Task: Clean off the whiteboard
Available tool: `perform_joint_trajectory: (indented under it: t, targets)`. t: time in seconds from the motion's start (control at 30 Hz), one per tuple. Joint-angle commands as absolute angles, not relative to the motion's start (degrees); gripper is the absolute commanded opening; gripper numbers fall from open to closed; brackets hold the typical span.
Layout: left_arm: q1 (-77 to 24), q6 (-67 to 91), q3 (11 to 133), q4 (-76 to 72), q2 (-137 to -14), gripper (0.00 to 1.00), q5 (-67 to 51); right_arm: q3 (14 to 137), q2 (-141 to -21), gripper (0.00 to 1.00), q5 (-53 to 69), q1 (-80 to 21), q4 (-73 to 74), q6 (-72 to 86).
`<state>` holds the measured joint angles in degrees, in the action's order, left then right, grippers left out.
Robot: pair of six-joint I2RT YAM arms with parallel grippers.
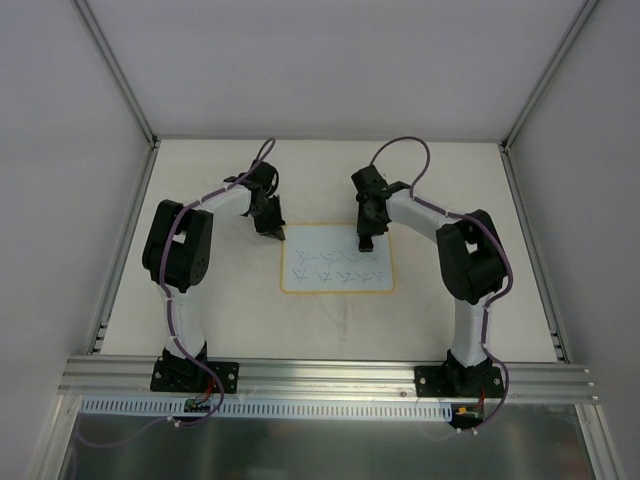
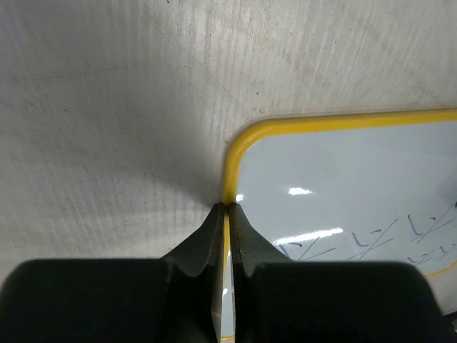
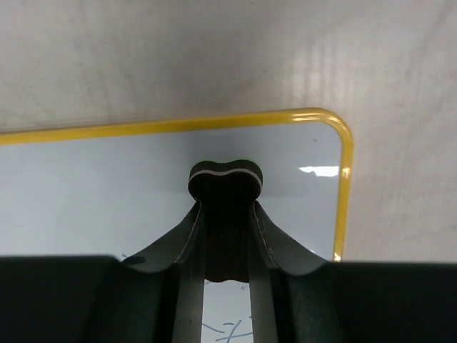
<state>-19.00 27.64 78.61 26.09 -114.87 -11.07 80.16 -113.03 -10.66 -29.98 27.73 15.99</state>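
Observation:
The whiteboard [image 1: 338, 259] is white with a yellow border and lies flat in the middle of the table, with blue scribbles on its near half. My left gripper [image 1: 272, 230] is shut, its tips pressing on the board's left yellow edge near the far left corner [image 2: 230, 187]. My right gripper [image 1: 366, 243] is shut on a small black eraser [image 3: 225, 179], held over the board's far right part [image 3: 107, 186]. Blue marks show on the board in the left wrist view [image 2: 371, 239] and between the fingers in the right wrist view.
The board lies on a pale tabletop [image 1: 220, 310] enclosed by grey walls with metal corner posts [image 1: 115, 70]. An aluminium rail [image 1: 330, 375] at the near edge carries both arm bases.

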Motion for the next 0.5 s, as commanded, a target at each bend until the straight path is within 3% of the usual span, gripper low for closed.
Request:
perform_joint_trajectory:
  t: [0.0, 0.27, 0.43, 0.47]
  targets:
    - [-19.6, 26.4, 77.3, 29.1, -117.8, 0.00, -6.9, 81.7, -120.4, 0.00, -0.7, -33.6, 29.7, 10.6]
    - [-19.6, 27.2, 78.0, 29.1, -117.8, 0.00, -6.5, 88.9, -122.8, 0.00, 4.0, -35.3, 32.3, 2.6]
    - [-19.6, 27.7, 78.9, 29.0, -117.9, 0.00, -6.7, 87.0, -116.5, 0.00, 0.5, -36.2, 32.7, 1.1]
    - [-19.6, 27.9, 79.1, 29.0, -117.7, 0.04, -6.9, 86.2, -115.2, 0.00, 0.4, -36.5, 32.3, 0.8]
